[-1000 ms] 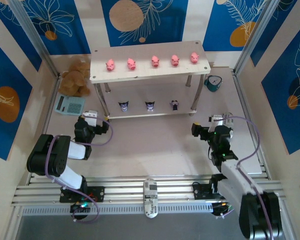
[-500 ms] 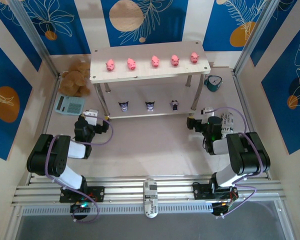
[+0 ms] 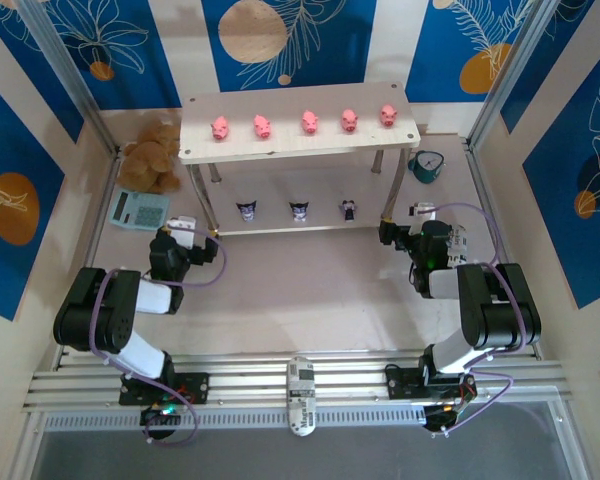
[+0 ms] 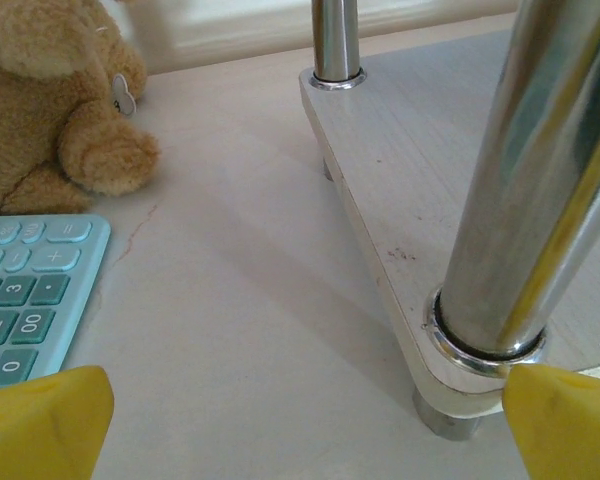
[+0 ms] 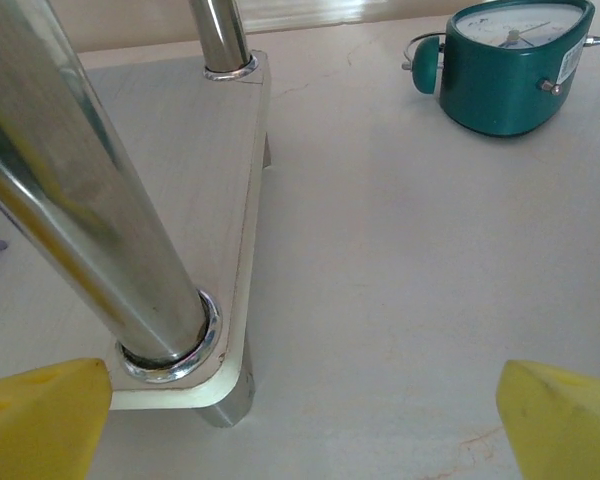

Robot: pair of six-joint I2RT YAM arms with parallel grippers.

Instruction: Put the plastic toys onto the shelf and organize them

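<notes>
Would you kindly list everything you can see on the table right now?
Pale wood-grain two-tier shelf on silver metal legs: one, whitish, far middle.
Pink plastic pig figures: five, pink, row on top board.
Dark purple-black figurines with white faces: three, dark, row on lower board.
Brown plush bear: one, brown, left of the shelf.
Teal calculator: one, teal, in front of the bear.
Teal alarm clock: one, teal, right of the shelf.
Left gripper: one, yellow-fingered, open, at shelf's front left leg.
Right gripper: one, yellow-fingered, open, at front right leg.
</notes>
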